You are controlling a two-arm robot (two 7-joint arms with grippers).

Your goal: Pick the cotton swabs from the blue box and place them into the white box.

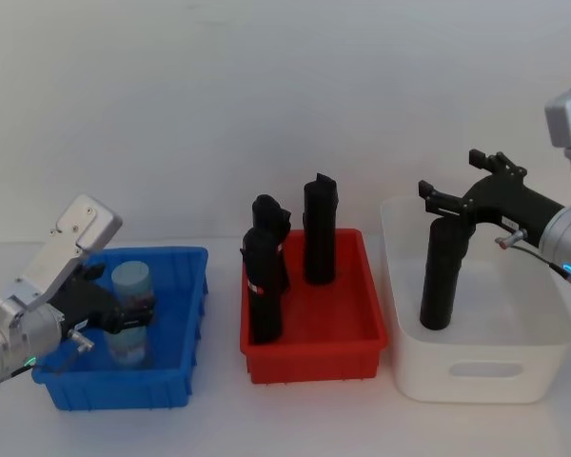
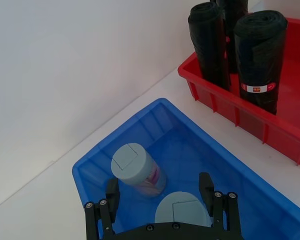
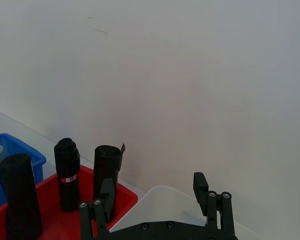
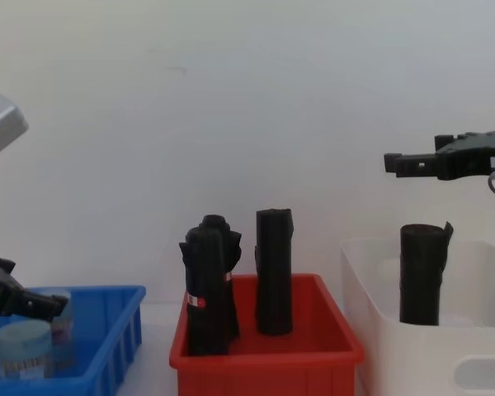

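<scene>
Two swab jars in the blue box, left claw open above them

The cotton swabs are two small clear jars with pale blue lids, both standing lid up inside the blue box at the robot's left, close beside each other. In the left wrist view, one jar sits below the open fingers of the left gripper, and the other jar stands just beyond it, near one finger. That claw is still above the near jar's lid and spread wider than the jar, with a clear gap on one side, so it is not clamped.

Next to the blue box, in the middle of the table, is a red bin holding three upright black rolls.

The white box stands to the right of the red bin. It holds a single black roll, upright. The right gripper hangs above the top of that roll; in the chest view there is a gap between them. Its fingers are spread wide with nothing in them
</scene>
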